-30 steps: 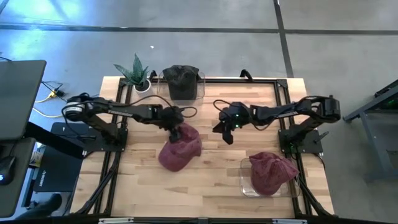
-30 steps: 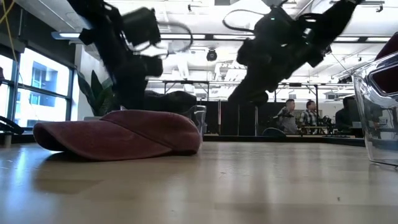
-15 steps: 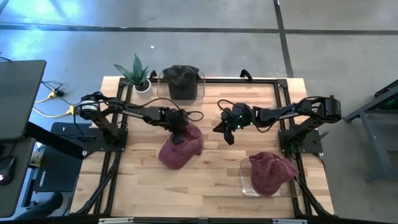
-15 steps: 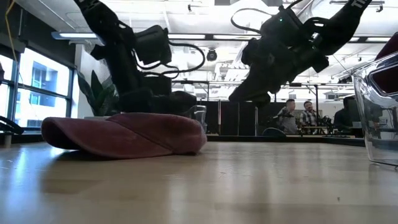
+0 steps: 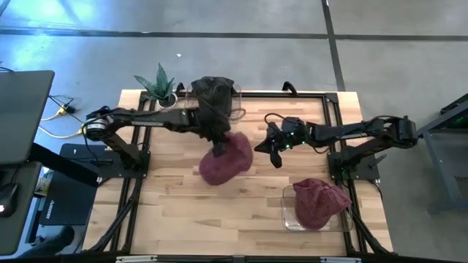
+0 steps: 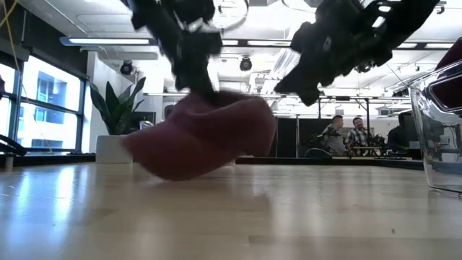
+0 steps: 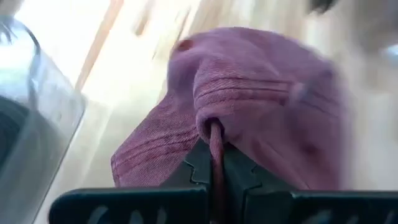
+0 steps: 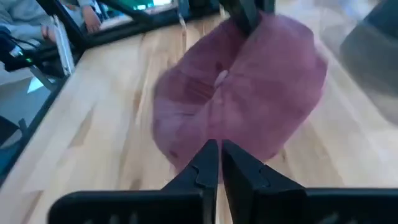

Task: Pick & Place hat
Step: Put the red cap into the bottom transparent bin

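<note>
A maroon hat (image 5: 225, 159) hangs tilted at the table's middle, with my left gripper (image 5: 218, 151) shut on it from above. In the low view the hat (image 6: 206, 137) is raised, its low side near the tabletop. My right gripper (image 5: 276, 158) hovers shut to the hat's right, above the table and touching nothing; its wrist view shows the hat (image 8: 242, 93) ahead of it. A second maroon hat (image 5: 319, 201) lies in a clear bin (image 5: 288, 216) at the near right. My left gripper pinches a raised fold of the hat's cloth (image 7: 213, 127) between its two fingers, on the hat's top, coming from above and pointing down. The hat hangs tilted below the fingers; whether its lowest edge (image 6: 170, 173) still touches the table I cannot tell.
A clear container with a dark hat (image 5: 213, 95) stands at the far edge, and a potted plant (image 5: 159, 86) is left of it. A black frame (image 5: 322, 95) runs along the table's far side. People sit in the room behind (image 6: 346, 133).
My left gripper has shut on the hat's top and has gone up and toward the table's right edge. The hat, which lay flat, is now tipped up and mostly lifted off the wood. My right gripper has drawn back a little toward the right.
</note>
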Robot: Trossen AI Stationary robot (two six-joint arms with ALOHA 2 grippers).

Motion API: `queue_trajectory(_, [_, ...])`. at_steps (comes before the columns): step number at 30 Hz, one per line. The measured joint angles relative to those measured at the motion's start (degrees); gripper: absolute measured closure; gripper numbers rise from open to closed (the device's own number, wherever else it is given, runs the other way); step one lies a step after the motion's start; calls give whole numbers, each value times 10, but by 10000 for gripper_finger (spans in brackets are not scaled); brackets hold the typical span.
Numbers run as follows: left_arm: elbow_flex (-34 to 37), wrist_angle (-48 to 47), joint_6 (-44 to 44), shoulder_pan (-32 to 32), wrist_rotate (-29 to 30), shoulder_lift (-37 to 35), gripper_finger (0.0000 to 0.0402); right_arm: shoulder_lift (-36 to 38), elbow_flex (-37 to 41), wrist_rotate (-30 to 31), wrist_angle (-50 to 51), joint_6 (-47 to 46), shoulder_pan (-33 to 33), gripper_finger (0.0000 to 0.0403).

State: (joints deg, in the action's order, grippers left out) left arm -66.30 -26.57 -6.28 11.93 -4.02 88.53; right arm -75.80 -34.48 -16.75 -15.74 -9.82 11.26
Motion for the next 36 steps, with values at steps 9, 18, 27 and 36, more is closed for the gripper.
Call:
queue_trajectory(9, [-73,-34,17,16,-153,-27,401,85,-1,16,14,108,2,240])
queue_trajectory(18, [-79,-11,-1,16,-66,-26,401,22,0,44,-5,209,-46,99])
queue_trajectory(27, [-79,38,-29,39,-17,-26,401,-80,0,119,-156,238,-62,117])
queue_trajectory(36, [-79,19,-32,76,-50,-34,401,-95,0,132,-140,255,-36,326])
